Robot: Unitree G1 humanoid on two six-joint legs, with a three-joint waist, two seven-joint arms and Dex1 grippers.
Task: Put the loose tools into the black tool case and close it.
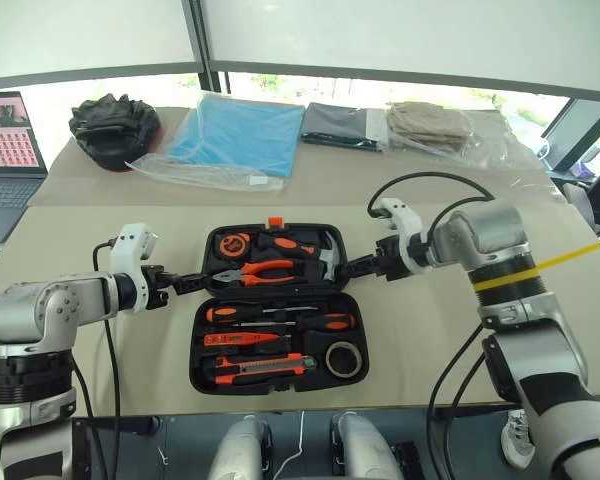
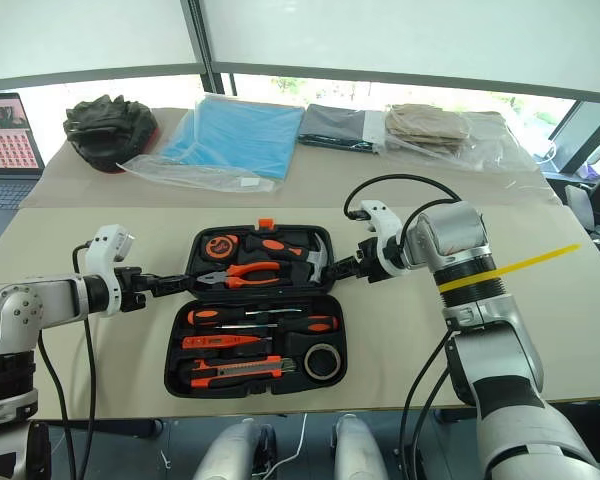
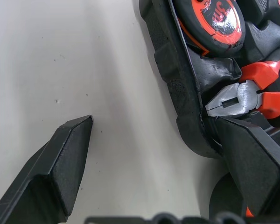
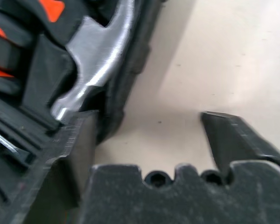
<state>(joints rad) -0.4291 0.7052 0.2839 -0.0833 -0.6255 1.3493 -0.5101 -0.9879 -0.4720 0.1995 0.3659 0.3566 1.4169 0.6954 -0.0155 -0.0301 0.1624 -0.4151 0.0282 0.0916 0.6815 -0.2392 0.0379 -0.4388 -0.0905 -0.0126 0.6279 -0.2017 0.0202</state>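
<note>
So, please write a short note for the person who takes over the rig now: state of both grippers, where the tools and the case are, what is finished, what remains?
Left gripper: open, straddling the left edge of the far half of the black tool case, one finger inside by the pliers.
Right gripper: open, straddling the right edge of the same half, beside the hammer.
Nothing is held.
Case: lies open on the table.
Near half holds two screwdrivers, the tester screwdriver, the utility knife and the tape roll.
Done: the tools appear seated.
Left: fold the far half over and latch it.
</note>
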